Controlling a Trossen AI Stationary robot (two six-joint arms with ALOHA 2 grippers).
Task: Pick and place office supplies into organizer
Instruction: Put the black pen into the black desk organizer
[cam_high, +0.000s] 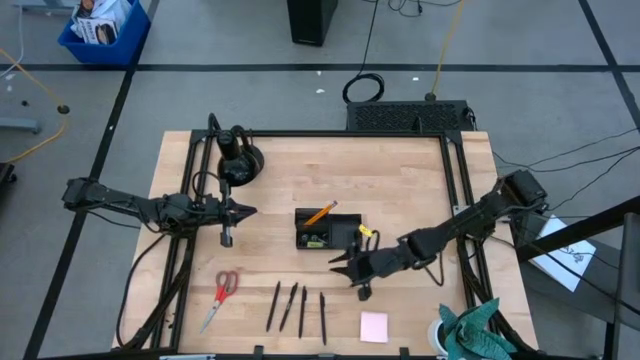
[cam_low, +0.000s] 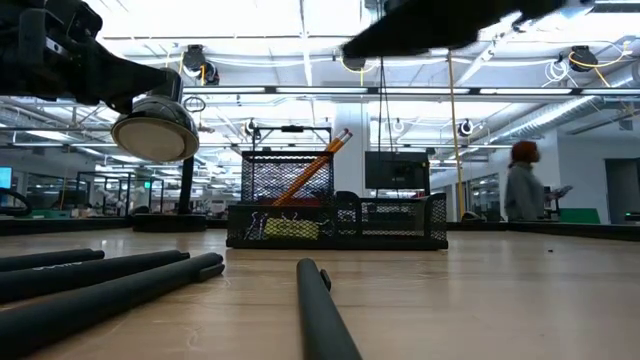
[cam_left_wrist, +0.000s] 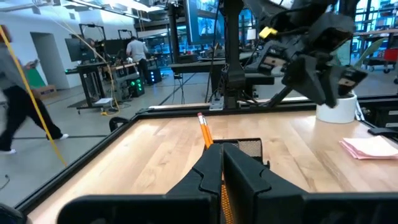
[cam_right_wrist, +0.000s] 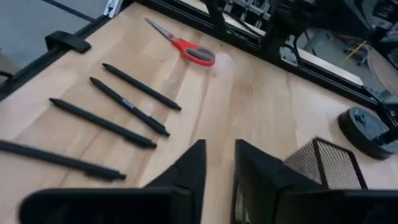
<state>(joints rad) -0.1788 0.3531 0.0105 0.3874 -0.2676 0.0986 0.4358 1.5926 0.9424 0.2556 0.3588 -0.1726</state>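
Right gripper hangs just in front of the organizer, fingers drawn close with a narrow gap and nothing between them. From my right gripper the four pens lie toward the near edge and a little left, side by side, long axes running near to far, so this arm is nearer them than my left gripper, which waits pinched shut and empty, left of the organizer. I count two pencils leaning in the organizer, one pair of scissors at near left, and one pink notepad at near right.
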